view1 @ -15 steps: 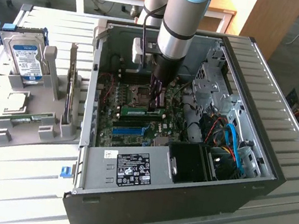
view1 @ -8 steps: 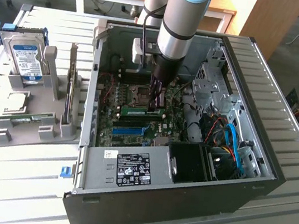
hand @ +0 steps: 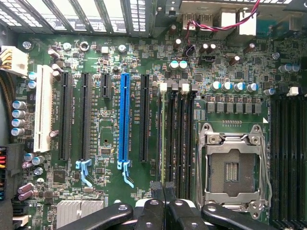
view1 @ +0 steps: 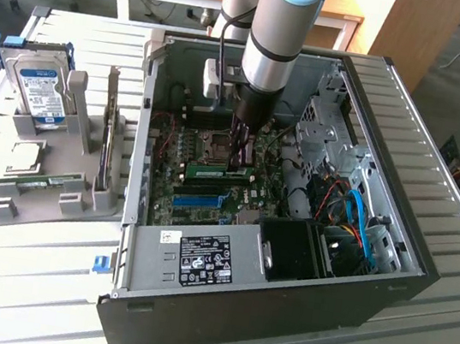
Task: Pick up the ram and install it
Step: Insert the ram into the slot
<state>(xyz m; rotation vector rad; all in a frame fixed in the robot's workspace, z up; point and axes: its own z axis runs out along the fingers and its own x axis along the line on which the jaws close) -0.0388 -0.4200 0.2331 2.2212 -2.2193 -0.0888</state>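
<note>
In the exterior view the arm reaches straight down into the open computer case point(view1: 193, 305), and the gripper point(view1: 238, 163) stands over the motherboard point(view1: 179, 151) with its dark fingers pinched narrow on the top edge of the ram point(view1: 213, 170). This green stick stands on its edge in a memory slot just beside the processor socket point(view1: 215, 142). On the exterior view's left, right beside the case, a grey holder point(view1: 67, 187) carries the hard drive point(view1: 42, 88). In the wrist view the two fingertips point(hand: 156, 190) are almost together, and from between them the ram point(hand: 162, 134) runs away as one thin line, seen from its edge. It lies along the memory slot nearest to the blue slot point(hand: 125, 115), with empty memory slots point(hand: 180, 134) on its other side and a white latch point(hand: 163, 87) at the far end. I cannot tell if the stick is already fully down in the slot. To my judgement the step in hand is the seating, and to do it well the stick should be kept upright and exactly in line with the slot, not leaning to the neighbour slot. The push should go straight down and evenly, because the grip is near one end and the other end may rise or jam
</note>
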